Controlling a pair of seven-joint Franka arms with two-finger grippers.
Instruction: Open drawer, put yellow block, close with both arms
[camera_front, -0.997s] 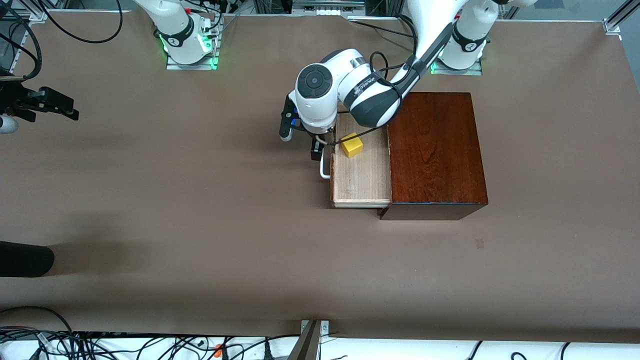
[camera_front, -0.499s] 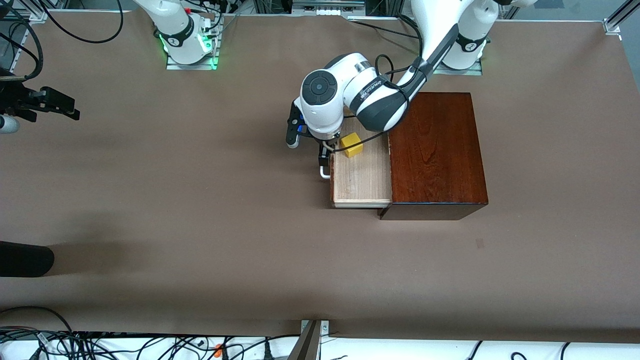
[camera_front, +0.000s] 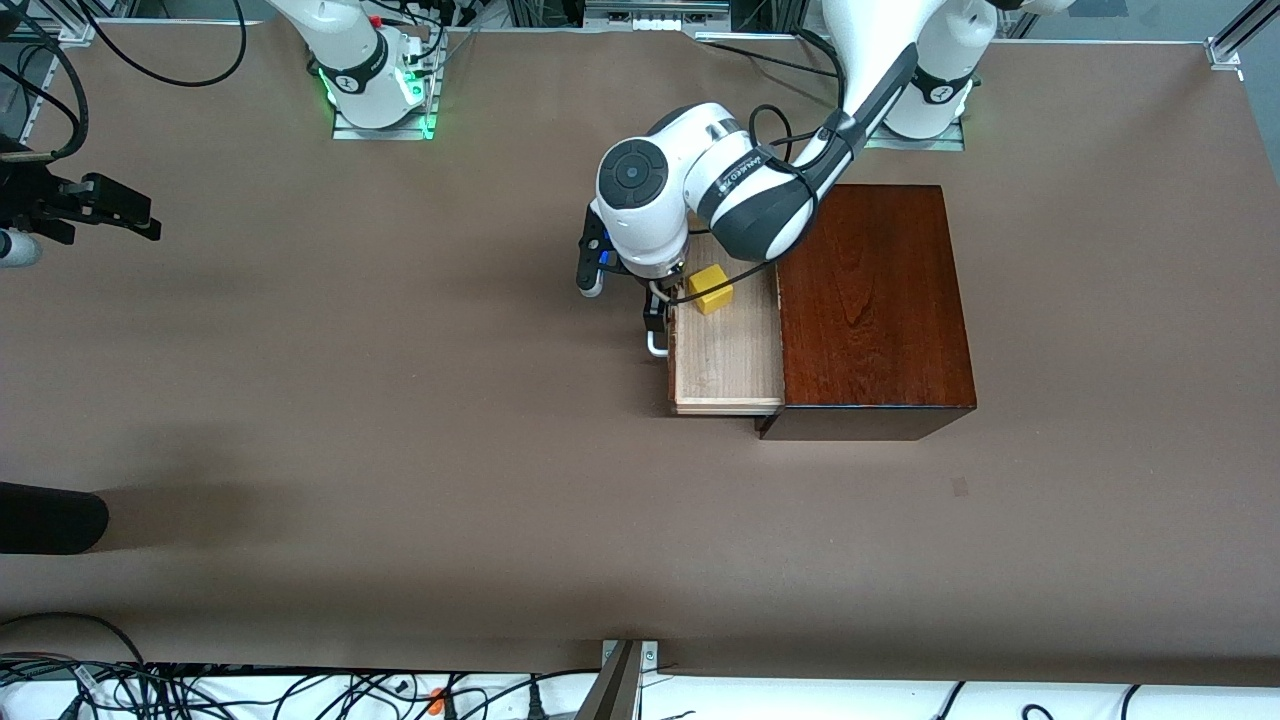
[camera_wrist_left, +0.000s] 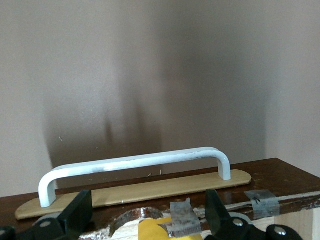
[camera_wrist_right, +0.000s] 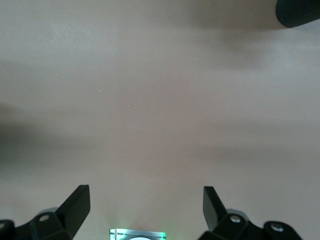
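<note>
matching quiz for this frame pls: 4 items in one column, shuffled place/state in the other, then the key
Items:
1. yellow block
2. drawer
3. left gripper
4. right gripper

States:
A. open, waiting over bare table at the right arm's end
B. partly pulled out of the wooden box
C. lying in the light-wood tray
D. open, down at the white handle

Pairs: 1-C, 2-B, 3-D, 4-A

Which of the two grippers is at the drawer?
The left gripper, open at the drawer's white handle; the right gripper waits open at the table's right-arm end.
</note>
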